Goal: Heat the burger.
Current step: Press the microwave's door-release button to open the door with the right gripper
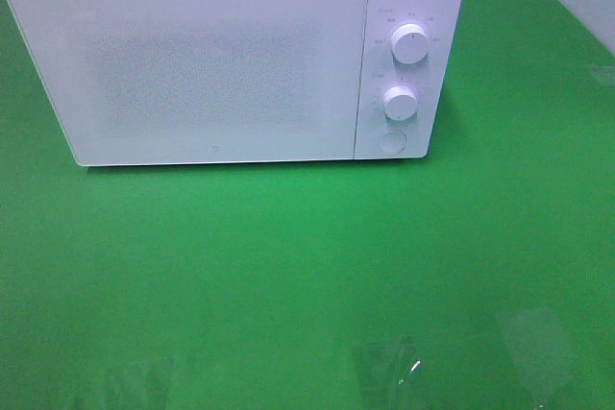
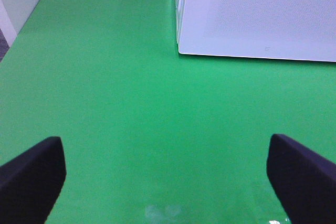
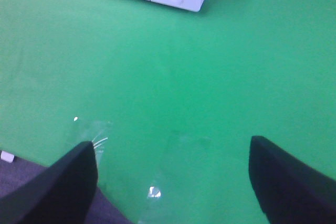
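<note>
Left pincer (image 2: 165, 153) and right pincer (image 3: 173, 150) are held open; no burger is seen, so the shut microwave (image 1: 211, 55) ahead might be run empty

A white microwave (image 1: 221, 55) stands at the back of the green worktop (image 1: 288, 276), door (image 1: 192, 64) shut; its right panel carries an upper knob (image 1: 410, 44), lower knob (image 1: 400, 102) and round button (image 1: 390, 142)

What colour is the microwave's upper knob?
The upper knob is white, like the microwave body; clearest in the exterior high view.
</note>
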`<control>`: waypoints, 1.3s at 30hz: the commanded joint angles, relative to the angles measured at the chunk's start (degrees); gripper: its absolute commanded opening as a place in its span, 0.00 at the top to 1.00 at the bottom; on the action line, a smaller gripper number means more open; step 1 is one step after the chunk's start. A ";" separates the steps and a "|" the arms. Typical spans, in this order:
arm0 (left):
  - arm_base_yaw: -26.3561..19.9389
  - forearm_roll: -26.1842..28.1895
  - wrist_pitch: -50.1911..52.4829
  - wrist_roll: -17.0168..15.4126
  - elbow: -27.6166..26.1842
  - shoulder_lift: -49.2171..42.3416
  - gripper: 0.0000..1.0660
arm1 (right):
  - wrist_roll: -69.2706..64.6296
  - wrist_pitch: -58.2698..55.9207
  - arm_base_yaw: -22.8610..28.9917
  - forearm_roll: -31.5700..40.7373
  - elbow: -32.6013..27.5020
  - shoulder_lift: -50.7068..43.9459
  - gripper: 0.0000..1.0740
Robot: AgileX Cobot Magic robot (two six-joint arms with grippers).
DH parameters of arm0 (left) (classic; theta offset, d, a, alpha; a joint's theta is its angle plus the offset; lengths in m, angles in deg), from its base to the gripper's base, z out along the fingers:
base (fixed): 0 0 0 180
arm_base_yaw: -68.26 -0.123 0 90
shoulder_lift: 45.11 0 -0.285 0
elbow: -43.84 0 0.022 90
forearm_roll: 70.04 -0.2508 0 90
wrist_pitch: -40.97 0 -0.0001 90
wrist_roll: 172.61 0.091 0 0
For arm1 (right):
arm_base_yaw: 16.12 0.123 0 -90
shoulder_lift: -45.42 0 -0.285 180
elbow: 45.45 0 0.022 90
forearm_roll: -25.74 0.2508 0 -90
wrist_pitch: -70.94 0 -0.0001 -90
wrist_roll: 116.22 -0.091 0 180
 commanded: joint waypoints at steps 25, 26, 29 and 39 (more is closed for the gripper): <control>-0.23 0.40 0.80 0.00 0.00 -0.92 0.08 | -1.49 -2.18 -18.51 -0.80 -8.08 -27.96 0.31; -0.23 0.40 0.80 0.00 0.00 -0.92 0.08 | -1.49 -2.18 -18.51 -0.80 -8.08 -27.96 0.31; -0.23 0.46 0.80 0.00 0.00 -0.92 0.08 | -1.43 -2.18 -18.51 -0.80 -8.08 -27.85 0.31; -0.23 0.46 0.80 0.00 0.06 -0.92 0.08 | -1.49 -2.12 -18.51 -0.80 -8.08 -27.85 0.31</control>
